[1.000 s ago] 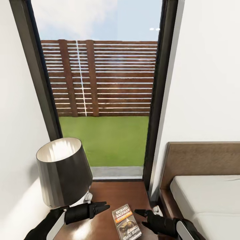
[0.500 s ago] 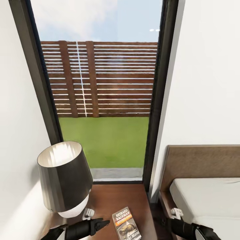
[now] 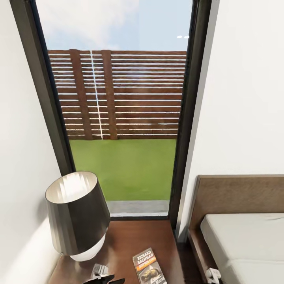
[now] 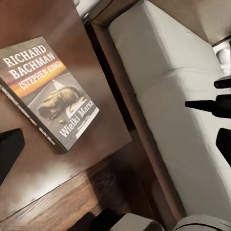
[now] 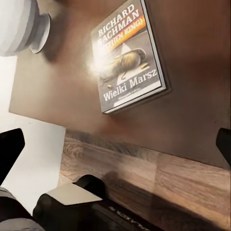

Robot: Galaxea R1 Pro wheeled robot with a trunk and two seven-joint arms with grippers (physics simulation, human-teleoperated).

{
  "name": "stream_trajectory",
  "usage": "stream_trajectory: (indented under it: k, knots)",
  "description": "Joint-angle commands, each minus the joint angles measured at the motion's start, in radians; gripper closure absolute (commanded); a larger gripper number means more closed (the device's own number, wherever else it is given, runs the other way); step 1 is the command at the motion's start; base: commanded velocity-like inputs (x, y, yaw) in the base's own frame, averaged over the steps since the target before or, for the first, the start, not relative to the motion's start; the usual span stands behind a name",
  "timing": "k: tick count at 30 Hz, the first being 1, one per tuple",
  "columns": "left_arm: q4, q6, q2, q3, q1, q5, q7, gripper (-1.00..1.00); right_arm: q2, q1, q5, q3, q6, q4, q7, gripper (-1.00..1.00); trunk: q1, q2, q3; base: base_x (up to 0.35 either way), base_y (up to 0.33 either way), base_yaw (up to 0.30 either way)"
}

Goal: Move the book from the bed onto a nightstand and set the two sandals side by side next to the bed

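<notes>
- Counting the first half of the task as done: finding the book (image 3: 149, 269) flat and cover up on the glossy top of the nightstand (image 3: 130, 236), toward the front and the bed side, and well off the mattress of the bed (image 3: 244, 244).
- Seeing nothing in touch with the book: lying free in both wrist views, with bare dark wood on every side of it.
- Reading the left gripper (image 4: 118, 147) as released and empty, with its dark fingers (image 4: 9, 149) spread out to opposite edges of the left wrist view. Finding only the nightstand's corner between them, with the book off to one side.
- Reading the right gripper (image 5: 115, 144) as released and empty too, with its fingers (image 5: 9, 149) wide apart. Looking down from there on the book, the pale foot of the lamp and a strip of plank floor (image 5: 154, 183).
- Noting the lamp (image 3: 77, 215) on the same top, beside the book but apart from it, so no likely trouble from that quarter.
- Facing the tall window (image 3: 118, 118) in the head view, with the headboard (image 3: 236, 193) just to the right of the nightstand.
- Left to do, as a judgement: the whole sandal part, meaning both sandals fetched and set side by side on the floor next to the bed.
- Putting progress at roughly the halfway mark.
</notes>
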Motion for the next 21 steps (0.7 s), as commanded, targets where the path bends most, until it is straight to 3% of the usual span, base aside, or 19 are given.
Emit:
stream_trajectory:
  k: [1, 2, 5, 8, 13, 21]
  knots:
    - [0.011, -0.003, 0.000, -0.008, -0.001, 0.007, 0.018, -1.00, 0.000, 0.000, 0.016, 0.006, 0.008, 0.018, 0.000, -1.00, -0.004, 0.007, 0.002, 0.000, 0.000, 0.000]
    - [0.032, -0.008, -0.004, -0.008, -0.001, 0.007, 0.042, -1.00, 0.001, -0.001, 0.053, 0.006, 0.007, 0.037, -0.001, -1.00, -0.008, 0.014, 0.005, 0.000, 0.000, 0.000]
    - [0.061, -0.030, -0.014, -0.009, -0.001, 0.006, 0.060, -1.00, 0.004, 0.000, 0.097, 0.006, 0.000, 0.055, -0.001, -1.00, -0.019, 0.035, 0.015, 0.000, 0.000, 0.000]
    - [0.105, -0.079, -0.019, -0.009, -0.001, 0.005, 0.088, -1.00, 0.009, 0.000, 0.141, 0.007, -0.089, 0.109, -0.001, -1.00, -0.031, 0.056, 0.024, 0.000, 0.000, 0.000]
    - [0.153, -0.108, -0.021, -0.009, -0.001, 0.005, 0.140, -1.00, 0.011, -0.001, 0.157, 0.007, -0.174, 0.185, -0.002, -1.00, -0.050, 0.091, 0.040, 0.000, 0.000, 0.000]
    - [0.195, -0.127, -0.023, -0.009, 0.002, 0.005, 0.159, -1.00, 0.012, -0.001, 0.160, 0.007, -0.192, 0.230, -0.003, -1.00, -0.081, 0.147, 0.065, 0.000, 0.000, 0.000]
